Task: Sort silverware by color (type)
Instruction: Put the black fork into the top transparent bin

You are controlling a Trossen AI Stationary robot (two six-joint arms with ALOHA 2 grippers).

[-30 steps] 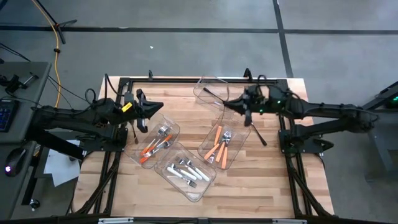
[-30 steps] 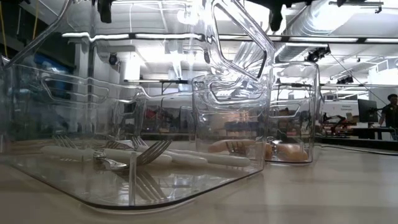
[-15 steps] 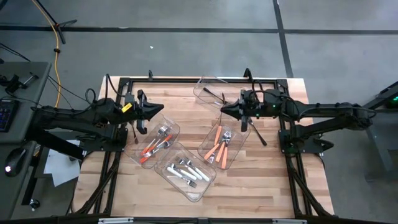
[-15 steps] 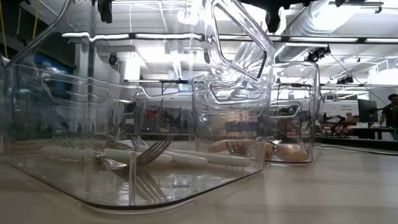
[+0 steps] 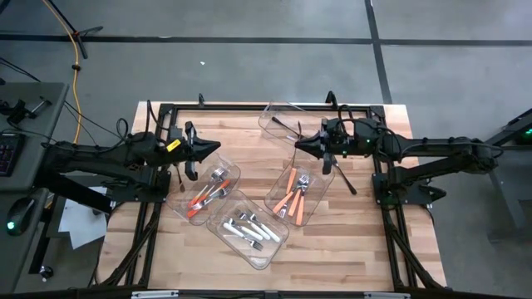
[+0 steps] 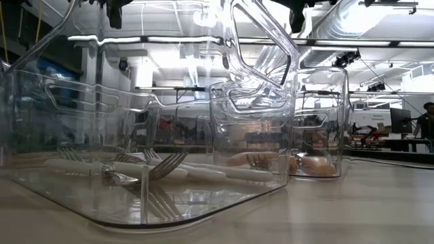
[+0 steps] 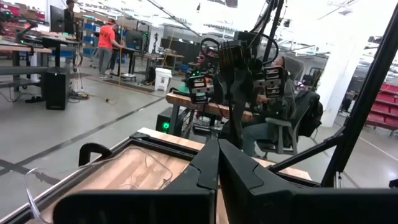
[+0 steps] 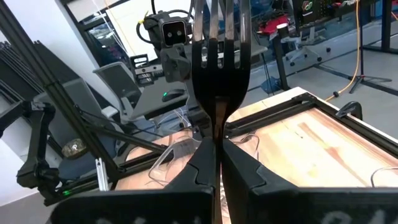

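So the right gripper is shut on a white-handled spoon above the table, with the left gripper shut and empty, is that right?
Not quite. The right gripper is shut on an all-black fork, not a white-handled spoon; the right wrist view shows its tines clearly. The rest holds: it is above the table, and the left gripper is shut and empty.

both pincers closed, right pincer (image 8: 216,163) apparently raised.

Black fork (image 8: 219,50): tine tips cut off, handle hidden.
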